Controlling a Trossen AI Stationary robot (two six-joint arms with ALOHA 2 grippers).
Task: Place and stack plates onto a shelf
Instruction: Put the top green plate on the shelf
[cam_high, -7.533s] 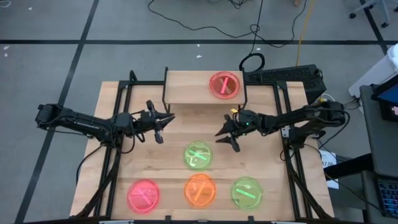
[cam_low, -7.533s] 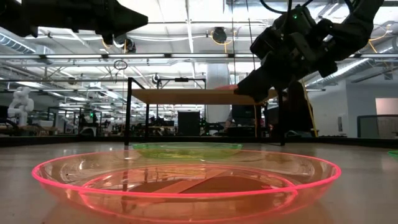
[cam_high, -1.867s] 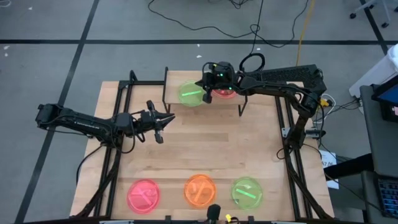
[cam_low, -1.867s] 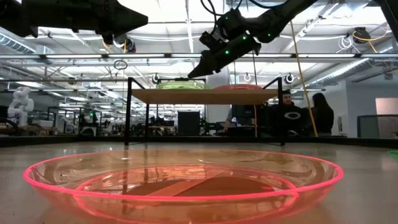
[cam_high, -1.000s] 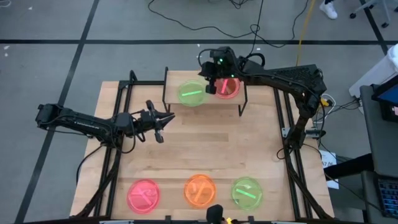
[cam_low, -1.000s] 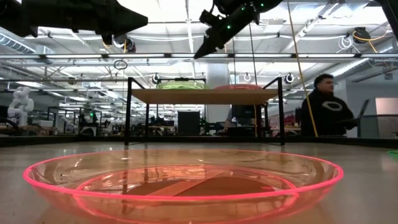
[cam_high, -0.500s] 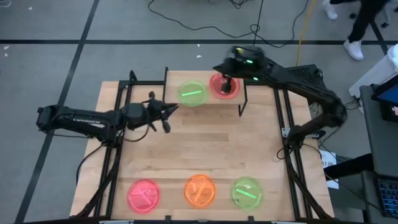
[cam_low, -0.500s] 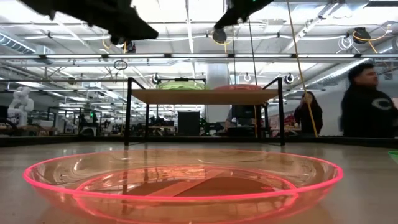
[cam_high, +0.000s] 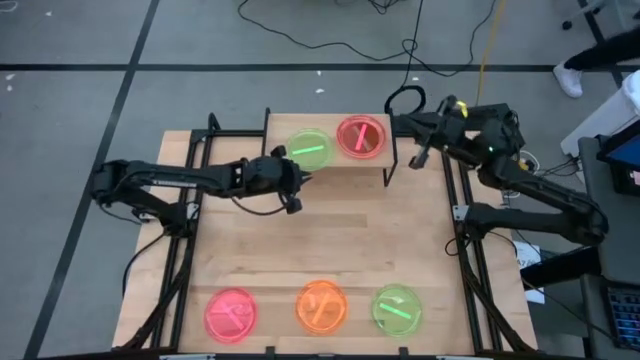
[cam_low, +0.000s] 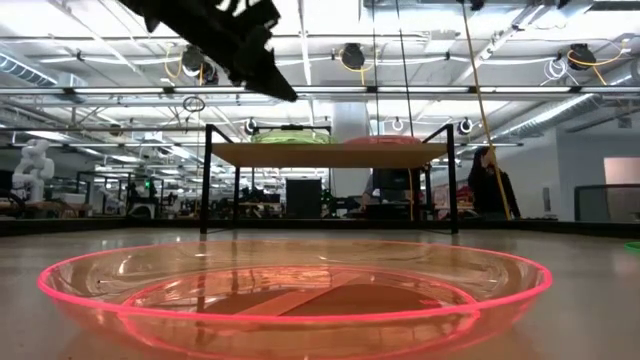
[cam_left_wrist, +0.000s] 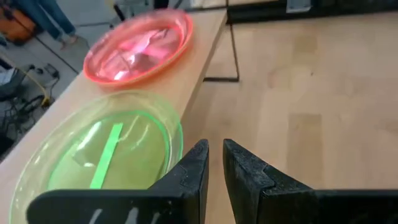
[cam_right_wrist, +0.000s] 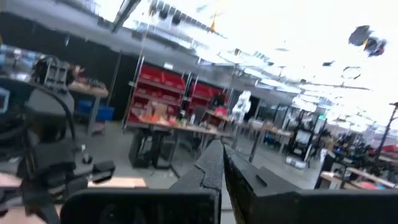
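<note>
Green translucent plastic, the shelf plate (cam_high: 309, 150) lies beside the pink-red one (cam_high: 360, 136) on the light-wood shelf (cam_high: 283, 129). My left pincer (cam_high: 297, 186) hovers at its near rim, fingers narrowed almost together, empty. I should approach level and nudge gently. My right pincer (cam_high: 418, 157) waits beyond the shelf, closed.

The right wrist view was blurred and showed only a bit of the table, the green plate (cam_left_wrist: 93, 149) was cut off at the left wrist view's edge, and on the shelf (cam_low: 330, 155) in the low view the two plates showed only as thin rims.
</note>
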